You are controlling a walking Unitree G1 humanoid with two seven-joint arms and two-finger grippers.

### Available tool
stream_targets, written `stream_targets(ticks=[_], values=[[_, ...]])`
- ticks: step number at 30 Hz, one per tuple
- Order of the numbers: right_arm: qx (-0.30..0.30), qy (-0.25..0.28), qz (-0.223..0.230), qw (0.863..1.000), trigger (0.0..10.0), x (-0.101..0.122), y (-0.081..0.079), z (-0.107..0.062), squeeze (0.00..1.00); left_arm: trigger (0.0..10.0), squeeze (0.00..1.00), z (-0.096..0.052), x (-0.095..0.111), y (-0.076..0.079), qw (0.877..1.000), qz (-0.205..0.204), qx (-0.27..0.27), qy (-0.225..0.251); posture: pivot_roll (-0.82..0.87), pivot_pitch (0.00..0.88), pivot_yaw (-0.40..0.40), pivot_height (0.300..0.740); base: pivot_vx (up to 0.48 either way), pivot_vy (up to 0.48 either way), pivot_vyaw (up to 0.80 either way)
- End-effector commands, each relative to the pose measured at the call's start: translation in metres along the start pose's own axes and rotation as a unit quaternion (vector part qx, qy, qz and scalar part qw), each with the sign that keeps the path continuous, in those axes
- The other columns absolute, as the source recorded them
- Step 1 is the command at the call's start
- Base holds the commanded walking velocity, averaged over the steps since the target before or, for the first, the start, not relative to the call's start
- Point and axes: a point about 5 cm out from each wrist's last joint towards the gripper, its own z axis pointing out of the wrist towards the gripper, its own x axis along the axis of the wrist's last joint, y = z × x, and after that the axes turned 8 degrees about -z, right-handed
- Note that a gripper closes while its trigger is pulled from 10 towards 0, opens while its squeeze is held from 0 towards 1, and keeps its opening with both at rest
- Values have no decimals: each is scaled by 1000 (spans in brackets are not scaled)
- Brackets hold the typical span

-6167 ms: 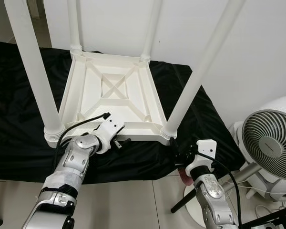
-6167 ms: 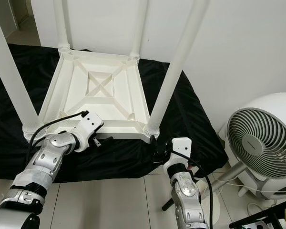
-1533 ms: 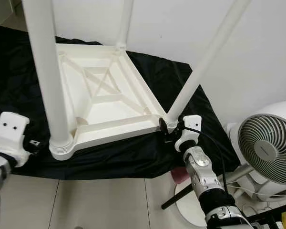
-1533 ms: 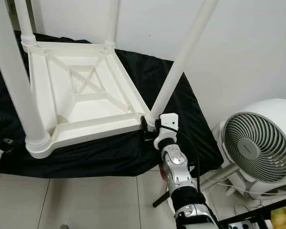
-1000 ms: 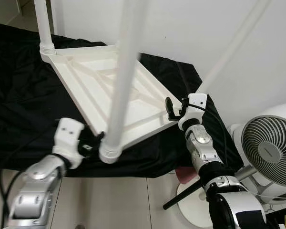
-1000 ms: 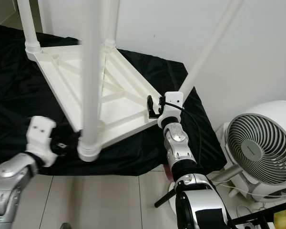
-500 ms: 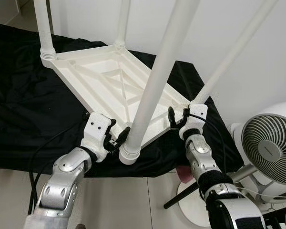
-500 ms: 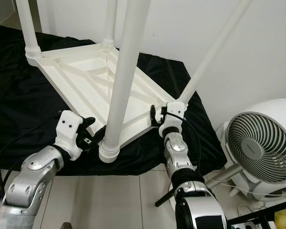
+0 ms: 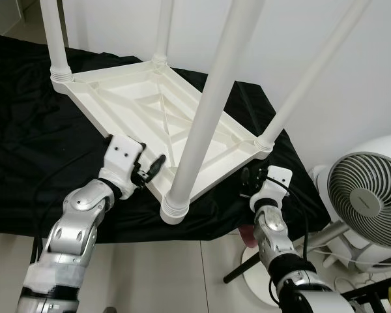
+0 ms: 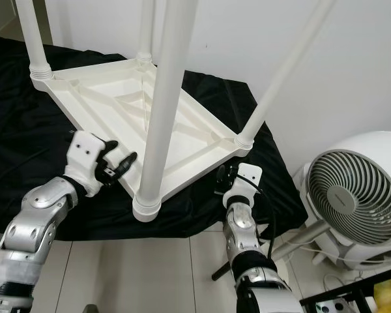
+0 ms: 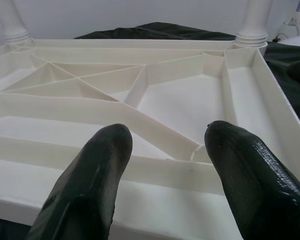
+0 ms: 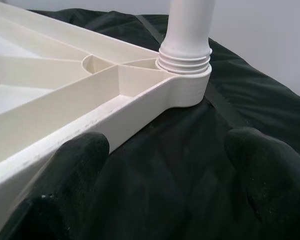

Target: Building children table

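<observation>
A white plastic children's table (image 9: 131, 99) lies upside down on a black cloth (image 9: 26, 150), its four legs pointing up. The nearest leg (image 9: 205, 117) stands in the corner facing me. My left gripper (image 9: 152, 165) is open at the near-left rim, just left of that corner. In the left wrist view its fingers (image 11: 90, 185) are spread in front of the ribbed underside (image 11: 190, 100). My right gripper (image 9: 248, 179) is open with nothing in it, a little below the right corner. The right wrist view has that corner's leg socket (image 12: 185, 65) ahead of the fingers (image 12: 65, 175).
A white pedestal fan (image 9: 368, 195) stands on the floor at the right, close to my right arm. A white wall (image 9: 300, 39) rises behind the cloth. Pale floor tiles (image 9: 150, 274) lie below the cloth's front edge.
My right gripper has come off the rim by the right corner and dropped lower. My left gripper has risen a little by the rim left of the near leg.
</observation>
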Motion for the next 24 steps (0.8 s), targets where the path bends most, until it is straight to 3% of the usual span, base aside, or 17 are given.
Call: stream_targets(ticks=[1, 7, 11, 15, 24], values=[[-22, -16, 8, 1000, 10000, -4, 11, 2, 0, 10000, 0, 5, 2, 6, 1000, 4, -23, 5, 165, 60, -165, 740, 0, 0, 0], [-39, -20, 10, 999, 10000, -1, 19, 7, 0, 10000, 0, 8, 9, 10, 999, -2, -27, 22, 167, 59, -167, 740, 0, 0, 0], [-54, -36, 29, 997, 10000, 3, 30, 15, 0, 10000, 0, 10, 17, 23, 998, -8, -50, 46, 174, 60, -176, 740, 0, 0, 0], [-79, -50, 29, 995, 10000, 2, 36, 17, 0, 10000, 0, 10, 19, 26, 997, -7, -56, 55, 177, 60, -184, 740, 0, 0, 0], [-53, -69, 17, 996, 10000, 3, 42, 24, 0, 10000, 0, 9, 30, 36, 994, -17, -71, 78, 182, 59, -188, 740, 0, 0, 0]])
